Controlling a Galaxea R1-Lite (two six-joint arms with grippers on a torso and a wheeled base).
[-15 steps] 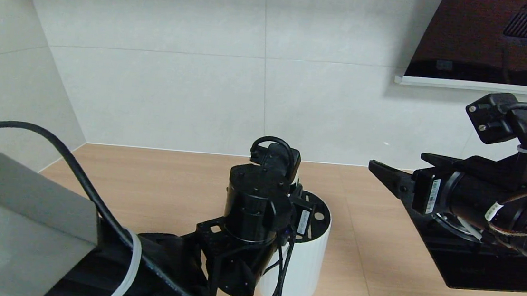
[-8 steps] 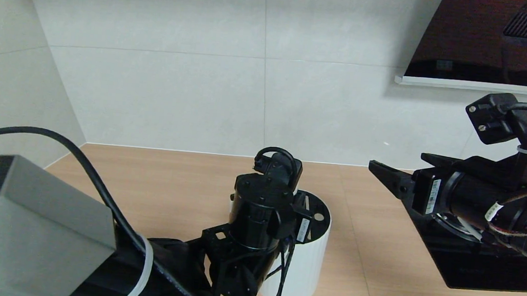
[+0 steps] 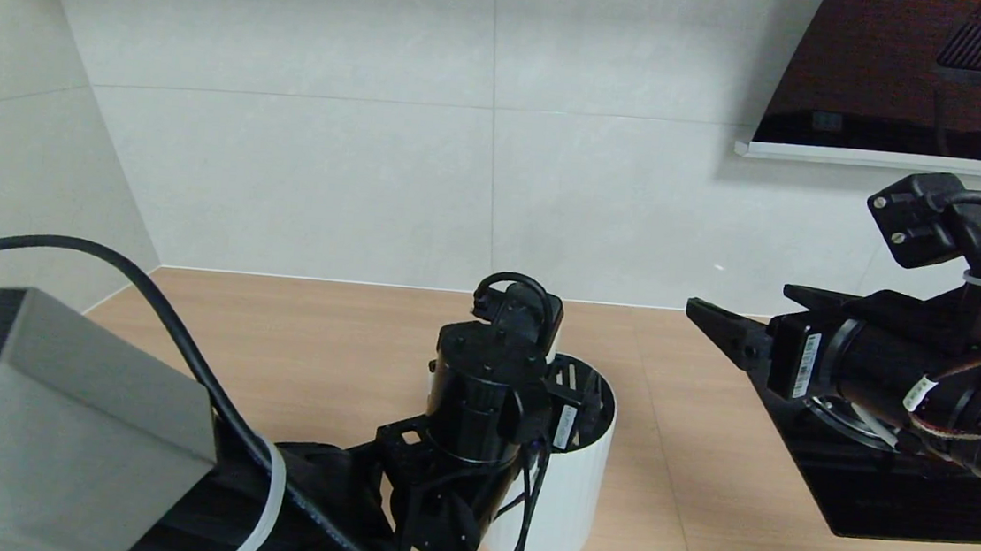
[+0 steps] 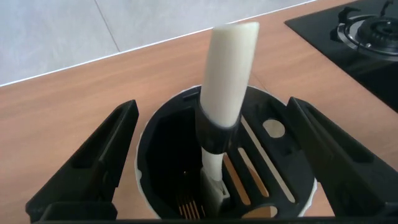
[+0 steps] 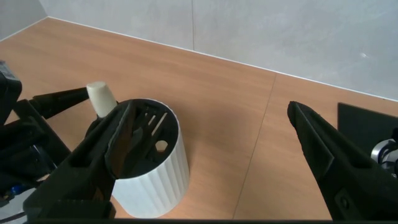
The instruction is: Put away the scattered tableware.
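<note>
1. Light wooden countertop: spreads beneath both grippers.
2. Glossy black glass cooktop: lies under the right gripper. Its jaws stand wide apart and hold nothing. No shift in it over the last second.
3. White ribbed cylindrical utensil holder with a black slotted insert: sits directly below the left gripper, well apart from the right gripper.
4. Left gripper: fingers spread, one on each side of the handle, touching neither side. The arm edged slightly over the holder a second ago and is moving slowly now.
5. Utensil with a cream-white rounded handle and black collar: stands near upright in the holder's large open compartment, between the left fingers and free of them. Working end hidden inside.
6. Reading: this piece looks released and stowed. The next move likely calls for a straight lift of the left gripper. A sideways drift could knock the handle or tip the holder.
</note>
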